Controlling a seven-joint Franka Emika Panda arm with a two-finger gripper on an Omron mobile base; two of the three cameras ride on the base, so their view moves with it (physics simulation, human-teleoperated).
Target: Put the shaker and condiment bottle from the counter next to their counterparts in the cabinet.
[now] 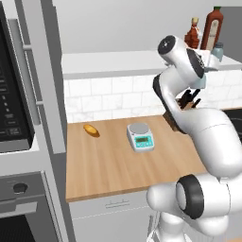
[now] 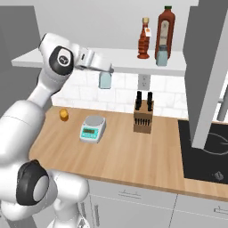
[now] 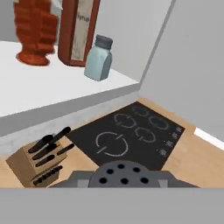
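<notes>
Holding the shaker (image 2: 105, 80) by its top, your gripper (image 2: 106, 70) hangs just below the front edge of the cabinet shelf (image 2: 89, 61), above the counter (image 2: 133, 151). Up on the shelf, toward two o'clock from it, stand the ribbed condiment bottle (image 2: 144, 39), the tall bottle (image 2: 165, 31) and a second shaker (image 2: 162, 56), close together.

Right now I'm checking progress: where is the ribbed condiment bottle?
The condiment bottle stands on the white cabinet shelf, just left of the tall red-brown bottle in the right base view.
</notes>
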